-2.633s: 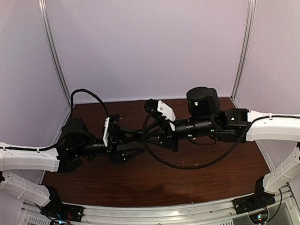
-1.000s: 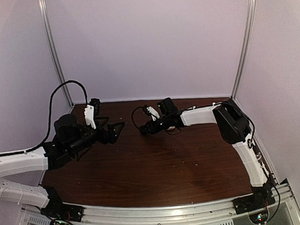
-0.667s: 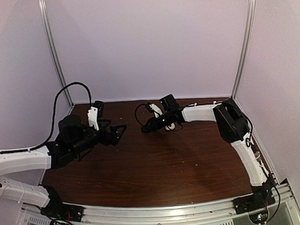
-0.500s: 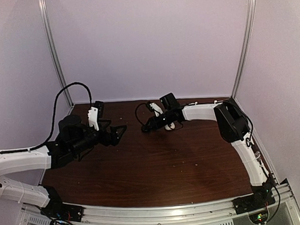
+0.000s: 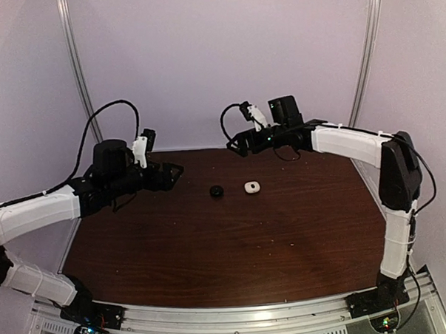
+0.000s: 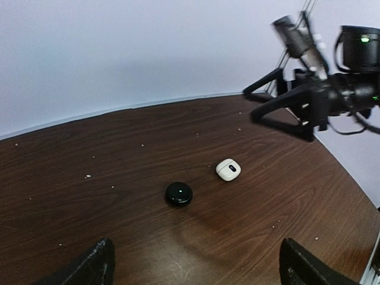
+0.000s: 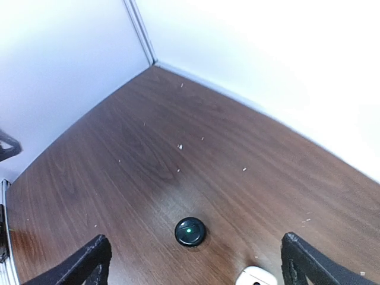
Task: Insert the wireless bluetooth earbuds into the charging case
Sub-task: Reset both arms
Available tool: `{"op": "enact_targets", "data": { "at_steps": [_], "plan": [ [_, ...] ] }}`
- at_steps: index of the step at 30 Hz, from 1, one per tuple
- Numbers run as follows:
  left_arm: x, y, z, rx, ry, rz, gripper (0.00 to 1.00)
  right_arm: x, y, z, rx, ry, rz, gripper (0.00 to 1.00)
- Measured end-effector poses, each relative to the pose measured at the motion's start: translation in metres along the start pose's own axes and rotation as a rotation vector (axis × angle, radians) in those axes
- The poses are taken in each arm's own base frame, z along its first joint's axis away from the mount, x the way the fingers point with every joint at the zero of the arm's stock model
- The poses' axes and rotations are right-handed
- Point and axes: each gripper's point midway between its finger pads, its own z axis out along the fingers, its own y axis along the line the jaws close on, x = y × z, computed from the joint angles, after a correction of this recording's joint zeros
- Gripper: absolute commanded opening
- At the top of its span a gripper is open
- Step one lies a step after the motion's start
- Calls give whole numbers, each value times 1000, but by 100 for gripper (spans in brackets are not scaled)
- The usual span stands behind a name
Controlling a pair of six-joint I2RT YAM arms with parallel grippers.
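Top external: a black case point(image 5: 217, 191), a round glossy puck, and a white case point(image 5: 252, 187), pebble-shaped, lie on the dark wood-grain table point(image 5: 212, 249), black just at white's 9 o'clock. The left gripper point(image 5: 175, 175) and right gripper point(image 5: 237, 146) hang spread, holding nothing. Left wrist: the white case point(image 6: 227, 169) sits at the black case's point(image 6: 179, 193) 1 o'clock. Right wrist: a green dot point(image 7: 189, 230) glows on the black lid, and the white case is at its 5 o'clock, cut by the edge. No writing is legible, and the earbuds cannot be made out.
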Motion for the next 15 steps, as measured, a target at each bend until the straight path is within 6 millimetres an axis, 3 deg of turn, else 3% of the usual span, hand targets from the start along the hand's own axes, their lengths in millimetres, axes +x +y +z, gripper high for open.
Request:
{"op": "enact_targets", "data": {
  "at_steps": [3, 6, 11, 15],
  "plan": [
    [-5, 25, 0, -48, 17, -27, 98, -40, 5, -61, 35, -135, -23, 100],
    [-8, 47, -3, -87, 22, -54, 98, -54, 4, -105, 86, -221, -26, 100],
    [-5, 75, -8, -140, 46, -104, 98, -27, -6, -144, 195, -254, 29, 100],
    [-2, 79, -9, -138, 54, -123, 98, 8, -16, -162, 277, -255, 84, 100]
  ]
}}
